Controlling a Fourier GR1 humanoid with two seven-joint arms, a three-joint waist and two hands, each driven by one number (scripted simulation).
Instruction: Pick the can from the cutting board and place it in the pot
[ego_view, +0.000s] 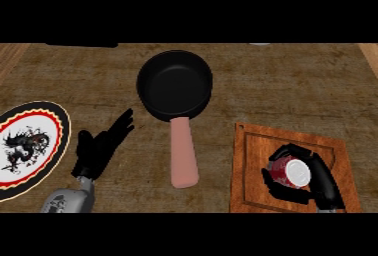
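Head view, big to small: counter (295, 80) fills the frame; plate (29, 147) with a red-black rim and a dragon print sits at the left edge, partly cut off; board (255, 170) is lower right, its near edge cut off by the frame; pot (175, 84), really a black pan with a pink handle (182, 155), sits centre, handle pointing toward the robot. Right hand (314, 175) is over the board with fingers and thumb curled round the can (290, 172), which stands on the board's recessed panel, red side and white end showing. Judgement: grasp is closing or just made, lift not yet done. Left hand (100, 145) is between plate and handle, fingers straight and spread, holding nothing, resting. Risks: the can looks roughly upright, but it could slip out between the fingers on lift; the path to the pot crosses the handle, so a low carry could clip it and swing the pot; pot walls look shallow, so a can released on its side may roll out over the rim. Hard to tell: whether the can is clear of the board or touching it, how far the fingers wrap underneath, and what the dark object at the top edge is.
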